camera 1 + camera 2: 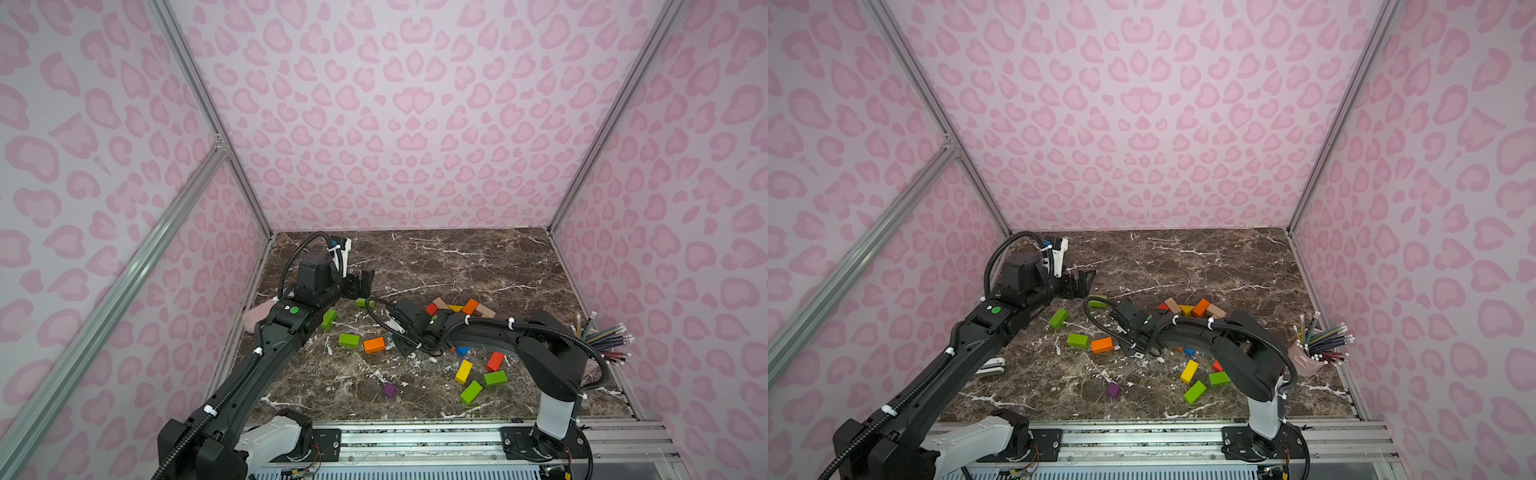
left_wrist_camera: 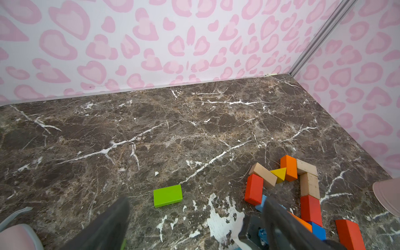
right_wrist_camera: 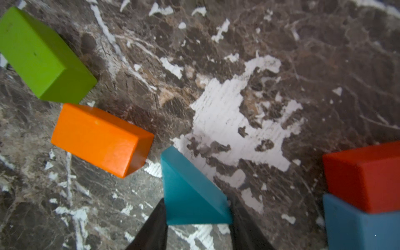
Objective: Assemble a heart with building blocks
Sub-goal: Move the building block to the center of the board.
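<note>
Blocks nearest the lower edge of a top view lie loose and scattered on the tabletop (image 1: 478,257). A purple cube (image 1: 389,390) sits alone, and to its right is a yellow brick (image 1: 463,371) among green and red ones.

Further up, at mid-frame, the right hand (image 3: 198,208) is closed on a teal wedge (image 3: 190,190). In the right wrist view a dark finger bears on each side of the wedge at the lower middle of the frame. Whether the wedge is clear of the tabletop cannot be told. An orange brick (image 3: 101,139) lies just beside it at centre left, with a green brick (image 3: 41,56) at upper left.

Beyond that, right of centre in the top view, the part-built outline (image 1: 469,306) of red, plain, yellow and orange pieces lies edge to edge.

Farthest, the left hand (image 1: 365,281) hangs with its fingers wide apart, holding nothing.

Assessment: the pieces are small painted wood, judged light, rigid and not fragile, with smooth faces likely to slip. The wedge should be held across its two flat parallel faces, since pressure on the slope may squeeze it out. Bricks are best taken across the short width.
</note>
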Tool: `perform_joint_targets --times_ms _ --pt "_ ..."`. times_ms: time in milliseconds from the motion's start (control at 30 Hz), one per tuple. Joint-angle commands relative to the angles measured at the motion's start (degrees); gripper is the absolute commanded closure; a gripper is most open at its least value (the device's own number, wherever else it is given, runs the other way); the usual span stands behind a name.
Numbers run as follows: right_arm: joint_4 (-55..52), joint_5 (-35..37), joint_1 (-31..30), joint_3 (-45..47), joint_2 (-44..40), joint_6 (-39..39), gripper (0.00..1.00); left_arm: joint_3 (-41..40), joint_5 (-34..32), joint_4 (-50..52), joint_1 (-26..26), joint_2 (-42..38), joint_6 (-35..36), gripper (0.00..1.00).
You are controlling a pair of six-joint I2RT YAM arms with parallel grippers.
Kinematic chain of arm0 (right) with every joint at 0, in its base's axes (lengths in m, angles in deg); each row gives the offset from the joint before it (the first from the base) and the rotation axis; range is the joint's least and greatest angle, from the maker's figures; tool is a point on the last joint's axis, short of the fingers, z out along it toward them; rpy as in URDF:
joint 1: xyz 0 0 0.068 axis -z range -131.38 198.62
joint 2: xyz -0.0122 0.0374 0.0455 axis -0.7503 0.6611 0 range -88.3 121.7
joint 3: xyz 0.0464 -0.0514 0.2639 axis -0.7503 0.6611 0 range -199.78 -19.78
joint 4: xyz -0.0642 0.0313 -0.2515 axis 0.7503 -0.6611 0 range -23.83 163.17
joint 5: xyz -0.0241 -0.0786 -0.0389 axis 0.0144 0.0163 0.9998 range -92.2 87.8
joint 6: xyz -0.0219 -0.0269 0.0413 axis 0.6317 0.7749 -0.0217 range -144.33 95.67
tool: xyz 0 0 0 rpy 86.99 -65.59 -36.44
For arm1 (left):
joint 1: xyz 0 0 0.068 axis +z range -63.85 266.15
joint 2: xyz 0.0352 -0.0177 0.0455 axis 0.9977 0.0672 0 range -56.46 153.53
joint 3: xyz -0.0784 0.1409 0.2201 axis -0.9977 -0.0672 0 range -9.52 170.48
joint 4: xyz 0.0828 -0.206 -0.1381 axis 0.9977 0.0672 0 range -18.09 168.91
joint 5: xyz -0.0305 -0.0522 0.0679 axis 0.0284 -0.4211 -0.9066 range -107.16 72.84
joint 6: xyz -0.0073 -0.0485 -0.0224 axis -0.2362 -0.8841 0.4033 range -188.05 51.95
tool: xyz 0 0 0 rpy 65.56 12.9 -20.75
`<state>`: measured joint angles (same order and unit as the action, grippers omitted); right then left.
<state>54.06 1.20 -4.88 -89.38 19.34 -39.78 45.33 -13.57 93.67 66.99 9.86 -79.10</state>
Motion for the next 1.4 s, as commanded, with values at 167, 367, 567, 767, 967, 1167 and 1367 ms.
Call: perform_joint_targets --times_ms 167,367,567,767,967,1167,1367 --pt "-1.9 -1.2 0.4 -6.6 4.7 3.0 0.54 -0.3 -0.8 -3.9 1.5 -1.0 -0.9 0.02" --pt "-3.4 -0.9 0.3 -11.1 7.6 2.0 0.54 -0.4 -1.1 -4.1 1.9 -1.4 -1.0 0.02" --pt "-4.3 -0.9 0.2 -13.5 9.6 2.6 0.53 -0.4 -0.6 -4.2 2.0 -1.4 -1.0 0.02" --pt "-5.5 -0.6 0.2 -15.4 10.9 3.7 0.5 -0.6 -0.5 -4.3 2.1 -1.4 -1.0 0.02" --pt "-6.3 -0.3 0.2 -16.8 11.4 4.0 0.46 -0.5 -0.4 -4.1 2.1 -1.4 -1.1 0.03" --pt "-6.9 0.0 0.2 -18.0 11.0 3.8 0.41 -0.6 -0.2 -4.2 2.0 -1.5 -1.0 0.02" --pt "-6.0 -0.6 -0.3 -17.1 8.2 7.2 0.39 -0.7 -0.9 -4.2 2.1 -1.9 -1.2 0.02"
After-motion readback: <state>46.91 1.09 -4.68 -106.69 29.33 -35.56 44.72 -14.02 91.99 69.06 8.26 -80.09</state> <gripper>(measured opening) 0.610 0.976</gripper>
